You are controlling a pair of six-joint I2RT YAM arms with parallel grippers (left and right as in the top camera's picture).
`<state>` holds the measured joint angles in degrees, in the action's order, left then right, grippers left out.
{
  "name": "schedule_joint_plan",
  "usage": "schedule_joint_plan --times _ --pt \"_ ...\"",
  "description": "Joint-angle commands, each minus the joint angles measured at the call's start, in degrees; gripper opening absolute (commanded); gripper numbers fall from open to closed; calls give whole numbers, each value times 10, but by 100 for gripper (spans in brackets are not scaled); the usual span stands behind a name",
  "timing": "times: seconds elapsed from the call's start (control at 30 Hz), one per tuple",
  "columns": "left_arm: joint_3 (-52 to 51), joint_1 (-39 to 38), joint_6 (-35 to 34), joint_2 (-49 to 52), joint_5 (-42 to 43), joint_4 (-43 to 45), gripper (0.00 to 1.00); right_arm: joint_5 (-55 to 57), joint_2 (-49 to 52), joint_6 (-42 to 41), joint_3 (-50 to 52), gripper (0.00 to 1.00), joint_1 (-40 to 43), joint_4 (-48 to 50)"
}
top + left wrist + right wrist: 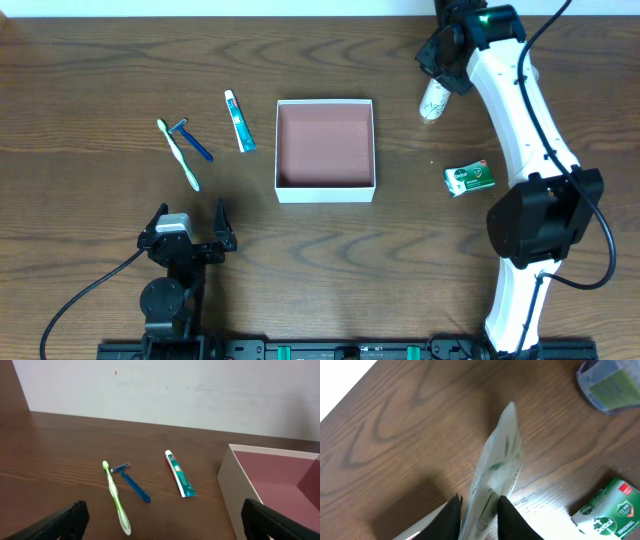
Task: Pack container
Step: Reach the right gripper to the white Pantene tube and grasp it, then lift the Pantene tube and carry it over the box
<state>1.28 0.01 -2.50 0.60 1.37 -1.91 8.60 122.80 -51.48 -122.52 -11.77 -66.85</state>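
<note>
The container (325, 190), a square shallow box with white walls and a reddish-brown inside, sits at the table's middle and holds nothing. Its left wall shows in the left wrist view (239, 491). My right gripper (445, 62) is to the right of the container's far corner, shut on a white tube with green print (432, 99). In the right wrist view the tube (497, 467) sticks out between the fingers (479, 502). My left gripper (190, 238) is open and empty near the front edge; its fingers frame the left wrist view (165, 521).
A green toothbrush (180, 155) (116, 497), a blue razor (193, 140) (132, 484) and a toothpaste tube (240, 121) (180, 474) lie left of the container. A green soap box (469, 178) (607, 510) lies to its right. A blurred blue-green object (610, 384) lies beyond the tube.
</note>
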Motion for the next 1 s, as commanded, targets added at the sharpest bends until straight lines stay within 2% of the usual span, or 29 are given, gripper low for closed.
schedule_joint_plan --times 0.0,0.07,0.13,0.23,0.37,0.7,0.83,0.97 --pt "-10 3 10 -4 -5 -21 98 10 2 42 -5 35 11 1" --pt "-10 3 10 -4 -5 -21 98 11 2 72 -5 45 15 5" --pt "-10 3 10 -4 -5 -21 98 11 2 94 -5 49 20 7" --pt "-10 3 10 -4 -5 -21 98 10 2 107 -5 49 28 7" --pt "-10 3 10 -4 -5 -21 98 8 2 114 -5 38 34 6" --pt "-10 3 10 -4 -5 -21 98 8 2 113 -5 1 33 7" --pt "-10 3 10 -4 -5 -21 98 8 2 118 -5 1 33 3" --pt "-10 3 10 -4 -5 -21 98 8 0 175 -5 1 31 11"
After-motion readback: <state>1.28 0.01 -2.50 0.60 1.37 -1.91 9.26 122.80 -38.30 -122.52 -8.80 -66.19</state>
